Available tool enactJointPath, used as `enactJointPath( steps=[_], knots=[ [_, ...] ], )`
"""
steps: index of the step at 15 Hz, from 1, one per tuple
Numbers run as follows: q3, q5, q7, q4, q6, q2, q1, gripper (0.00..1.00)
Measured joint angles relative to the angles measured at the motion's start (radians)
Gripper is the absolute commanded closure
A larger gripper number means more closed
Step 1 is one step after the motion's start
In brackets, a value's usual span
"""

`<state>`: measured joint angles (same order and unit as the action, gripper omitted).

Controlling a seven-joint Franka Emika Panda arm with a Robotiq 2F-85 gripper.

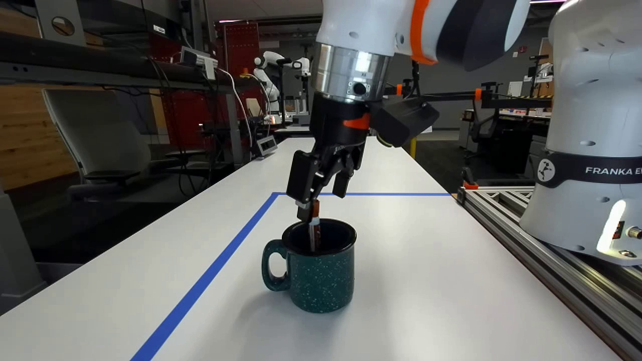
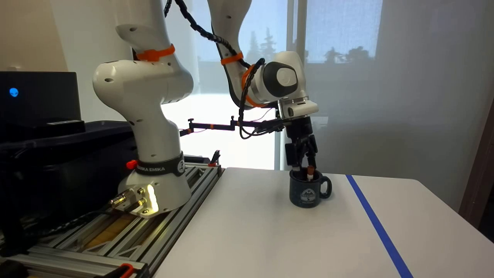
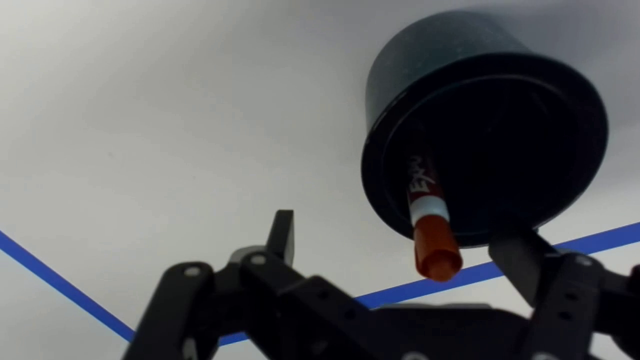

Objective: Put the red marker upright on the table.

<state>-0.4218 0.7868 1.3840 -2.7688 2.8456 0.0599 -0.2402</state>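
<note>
The red marker (image 3: 431,240) stands in the dark teal mug (image 1: 323,281), cap end up, leaning on the inside of the rim; its lower end is hidden. The marker shows in both exterior views (image 1: 315,233) (image 2: 310,173). The mug stands on the white table (image 1: 431,301) and also shows in the wrist view (image 3: 430,55). My gripper (image 3: 395,235) is open and empty just above the mug, with its fingers on either side of the marker's cap and apart from it. In both exterior views the gripper (image 1: 322,203) (image 2: 303,164) is tilted over the mug's mouth.
Blue tape lines (image 1: 220,271) (image 2: 376,222) run along and across the table. The mug's handle (image 1: 271,265) points toward the long tape line. The grey railed bench (image 2: 185,216) with the robot base (image 2: 158,189) adjoins the table. A small grey device (image 1: 267,145) sits at the far table edge.
</note>
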Motion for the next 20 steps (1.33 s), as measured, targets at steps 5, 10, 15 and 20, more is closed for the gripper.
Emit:
enactJointPath(
  steps=[5,10,15,20],
  knots=[
    [0.003,0.010,0.027,0.006,0.007,-0.015,0.001,0.00],
    [0.003,0.010,0.032,0.014,0.019,-0.015,0.005,0.32],
    [0.003,0.010,0.039,0.016,0.020,-0.015,0.007,0.72],
    [0.003,0.010,0.046,0.017,0.023,-0.015,0.011,0.97]
  ],
)
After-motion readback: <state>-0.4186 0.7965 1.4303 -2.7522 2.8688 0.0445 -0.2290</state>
